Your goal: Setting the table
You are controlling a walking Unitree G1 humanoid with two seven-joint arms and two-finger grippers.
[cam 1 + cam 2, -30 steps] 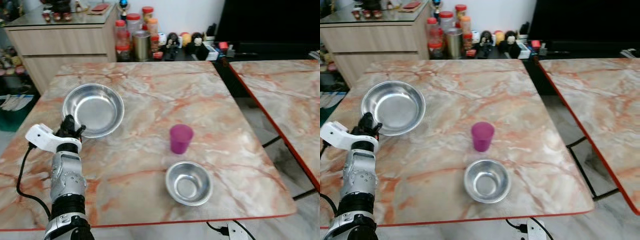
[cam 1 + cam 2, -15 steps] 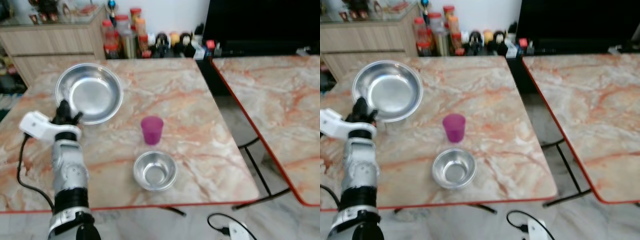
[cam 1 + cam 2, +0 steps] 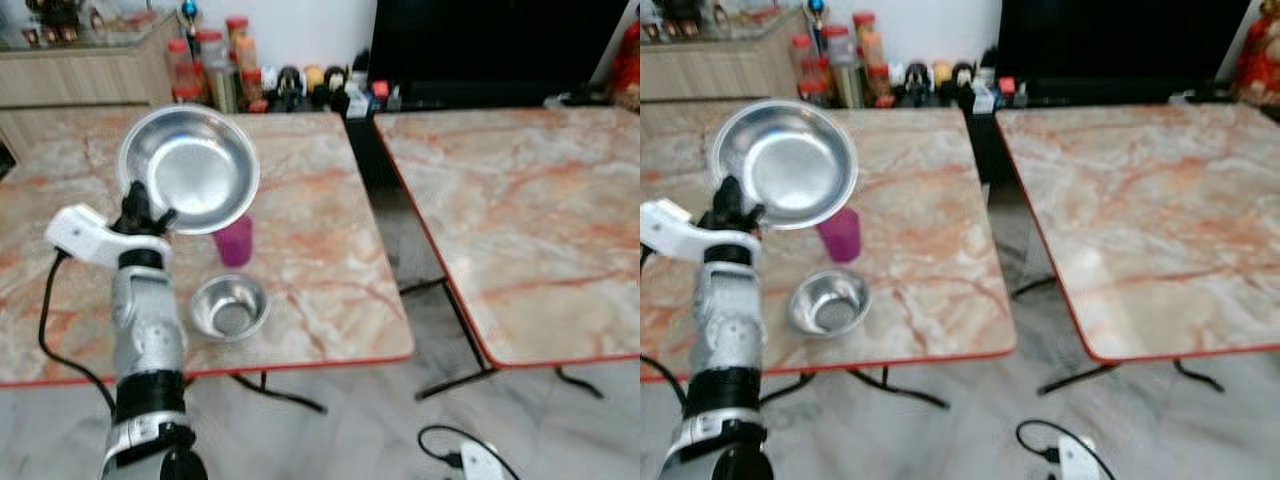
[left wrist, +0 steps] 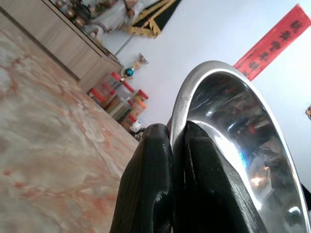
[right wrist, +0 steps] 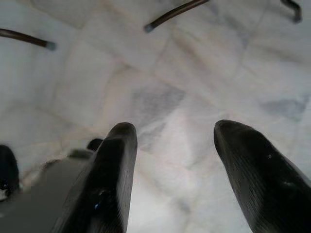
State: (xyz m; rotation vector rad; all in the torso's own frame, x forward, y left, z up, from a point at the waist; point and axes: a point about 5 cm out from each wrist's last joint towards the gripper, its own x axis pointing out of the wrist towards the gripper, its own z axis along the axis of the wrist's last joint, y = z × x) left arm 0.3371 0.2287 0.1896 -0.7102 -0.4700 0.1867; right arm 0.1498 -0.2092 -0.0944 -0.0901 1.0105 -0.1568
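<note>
A: Where is the big steel dish (image 3: 190, 167)?

B: Held up off the left desk (image 3: 310, 250), tilted so its hollow faces the camera. The left claw (image 3: 141, 213) has it by the lower rim; the wrist view shows the two black fingers (image 4: 150, 179) pressed together with the rim (image 4: 181, 104) pinched between them.

A: And what is on the desk below it?

B: A purple cup (image 3: 235, 241) stands upright, its top partly hidden behind the raised dish. Just in front of it, nearer the robot, sits a small steel bowl (image 3: 229, 306), close to the desk's front edge. The two look very near each other, though the picture is soft with blur, so I cannot tell if they touch.

A: The other arm?

B: The right claw (image 5: 175, 160) hangs over the pale marble floor (image 5: 160, 87), fingers spread well apart with nothing between them.

A: Anything else around?

B: A second marble desk (image 3: 520, 210) with a red edge stands to the right, a gap between the two. Behind the left desk, jars and bottles (image 3: 215, 65) are lined up along the wall beside a wooden cabinet (image 3: 70, 75). A white piece and cable (image 3: 465, 455) of the right arm hang above the floor
</note>
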